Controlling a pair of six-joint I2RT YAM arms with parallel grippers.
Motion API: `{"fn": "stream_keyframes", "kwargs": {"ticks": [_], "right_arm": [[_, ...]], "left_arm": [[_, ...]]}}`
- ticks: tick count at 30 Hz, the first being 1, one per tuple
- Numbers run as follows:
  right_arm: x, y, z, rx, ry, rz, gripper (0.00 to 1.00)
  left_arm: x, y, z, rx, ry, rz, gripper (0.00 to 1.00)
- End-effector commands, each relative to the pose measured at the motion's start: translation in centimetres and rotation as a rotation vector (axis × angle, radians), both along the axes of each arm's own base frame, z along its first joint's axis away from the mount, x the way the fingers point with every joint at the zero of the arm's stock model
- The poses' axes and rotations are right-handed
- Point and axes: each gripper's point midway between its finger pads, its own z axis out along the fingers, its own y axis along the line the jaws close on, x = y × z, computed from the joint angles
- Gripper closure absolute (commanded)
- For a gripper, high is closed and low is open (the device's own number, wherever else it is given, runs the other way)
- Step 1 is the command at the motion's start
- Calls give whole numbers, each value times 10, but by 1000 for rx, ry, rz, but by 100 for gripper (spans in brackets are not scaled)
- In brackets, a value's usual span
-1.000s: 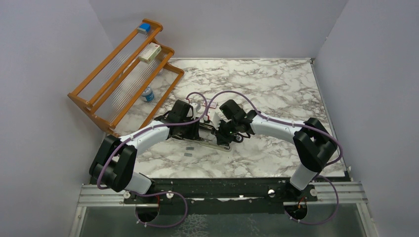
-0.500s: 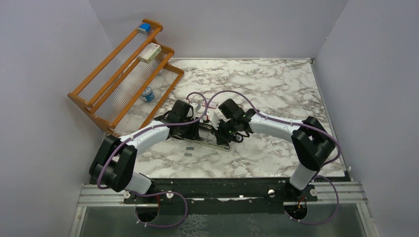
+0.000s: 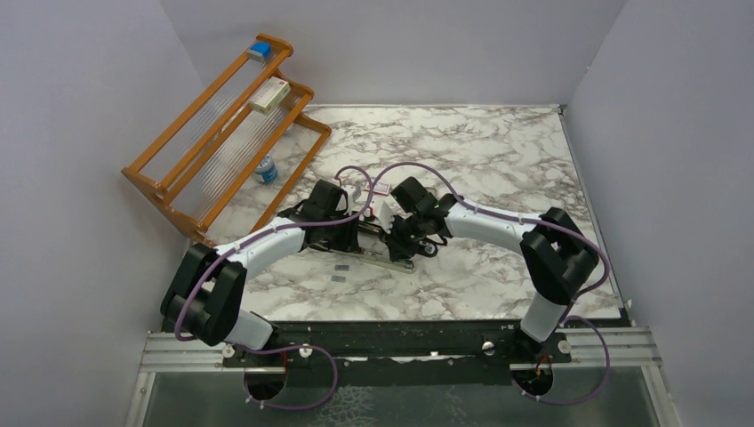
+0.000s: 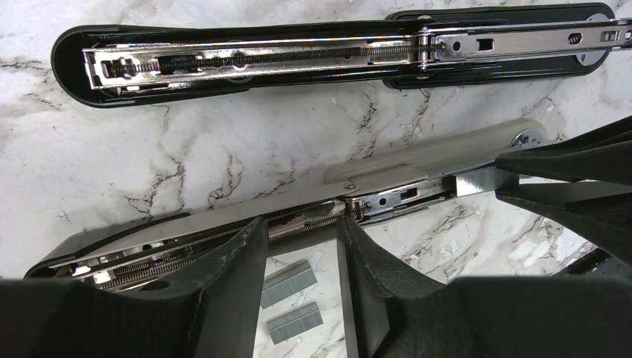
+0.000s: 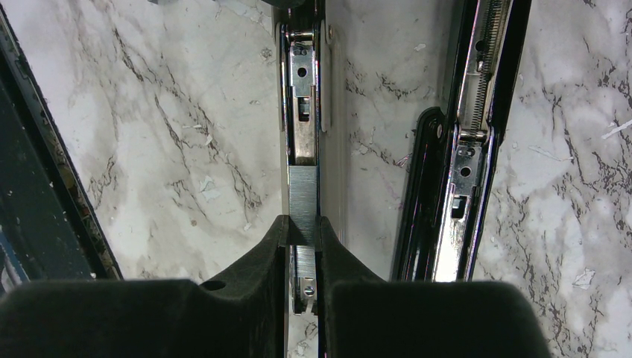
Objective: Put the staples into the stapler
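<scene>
Right gripper (image 5: 302,233) pinched tight on a strip (image 5: 302,195) of staples, laid along an open rail.

Nearest, two loose strips (image 4: 287,287) flat on the table (image 4: 112,164), seen through the gap of the left gripper (image 4: 298,235), spread about halfway and holding nothing, tips at the near edge of the grey stapler (image 4: 447,145); contact there hard to tell. Next, the pinched strip lined up on that grey stapler's rail. Just beyond, a second stapler (image 4: 246,56), black, hinged open flat, no strip seen in it. Far back, a wooden rack (image 3: 222,133). Risks, as a guess: loading the wrong stapler; cocking the strip against the rail wall on a skewed release and jamming; snapping it under too hard a squeeze.
</scene>
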Motion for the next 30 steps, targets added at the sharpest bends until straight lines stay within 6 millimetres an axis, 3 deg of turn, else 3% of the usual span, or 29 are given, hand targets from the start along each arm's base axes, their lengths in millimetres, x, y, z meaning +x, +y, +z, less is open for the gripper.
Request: {"fn": "stream_keyframes", "kwargs": {"ticks": [1,30], "right_arm": [[-9,-7,-15,-63,42,25,96],[-4,7,-13,-33,64,29,91]], "left_arm": [[-6,6,-13,48,40,-8,57],[-6,6,-13,47,41,-8,57]]}}
